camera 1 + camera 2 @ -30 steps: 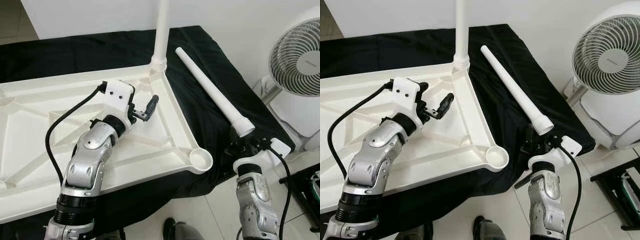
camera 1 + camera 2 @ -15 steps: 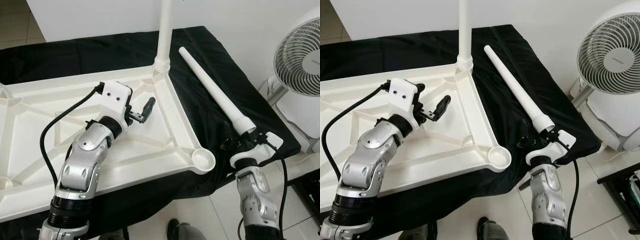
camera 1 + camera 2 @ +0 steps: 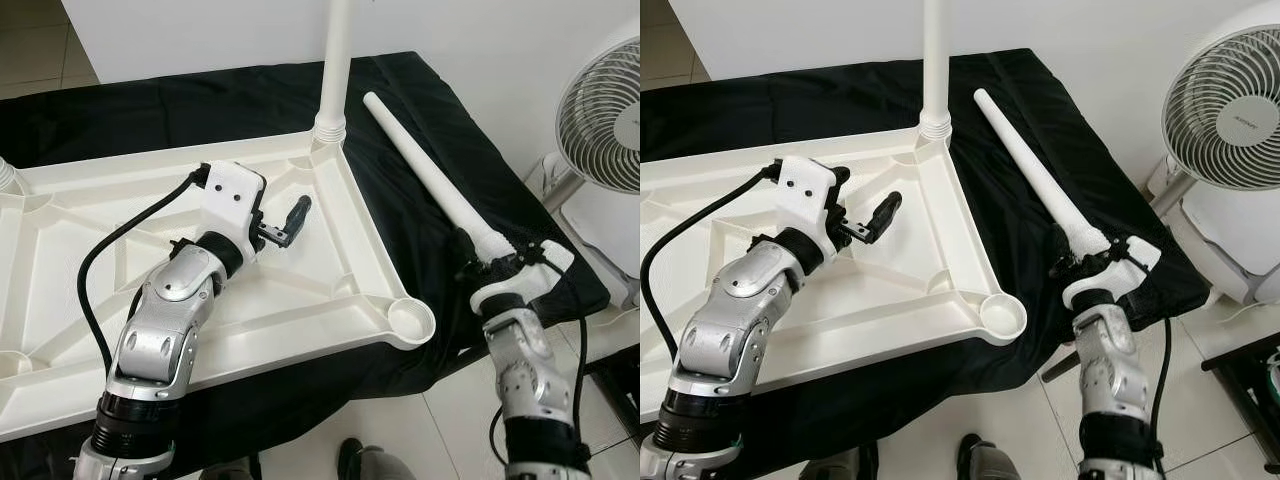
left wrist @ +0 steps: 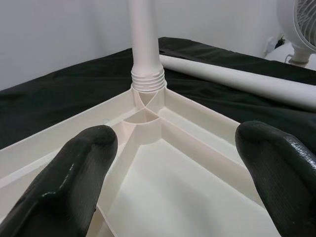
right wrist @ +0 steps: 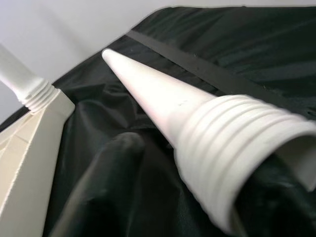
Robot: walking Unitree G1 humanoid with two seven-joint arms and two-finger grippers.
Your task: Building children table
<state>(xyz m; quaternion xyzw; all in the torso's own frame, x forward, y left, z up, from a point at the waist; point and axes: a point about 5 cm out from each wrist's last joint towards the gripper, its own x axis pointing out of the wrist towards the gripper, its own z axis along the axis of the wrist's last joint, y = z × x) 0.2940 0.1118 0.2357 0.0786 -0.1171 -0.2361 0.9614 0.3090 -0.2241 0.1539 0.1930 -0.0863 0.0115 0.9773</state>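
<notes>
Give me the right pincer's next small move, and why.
Probably close on the loose table leg and lift its threaded end. The right pincer sits at that end with one finger inside it and one outside, seemingly not yet clamped. The near corner socket of the tabletop is empty.

Upright leg (image 3: 333, 70) blocks tray (image 3: 60, 290) corner at 12 o'clock; open socket (image 3: 408, 322) free; fan (image 3: 1230, 110) crowds 2 o'clock; loose leg on cloth (image 3: 150, 110) between.

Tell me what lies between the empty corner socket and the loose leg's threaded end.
Black cloth and a finger of the right pincer lie between the socket and the loose leg, in the right eye view.
</notes>
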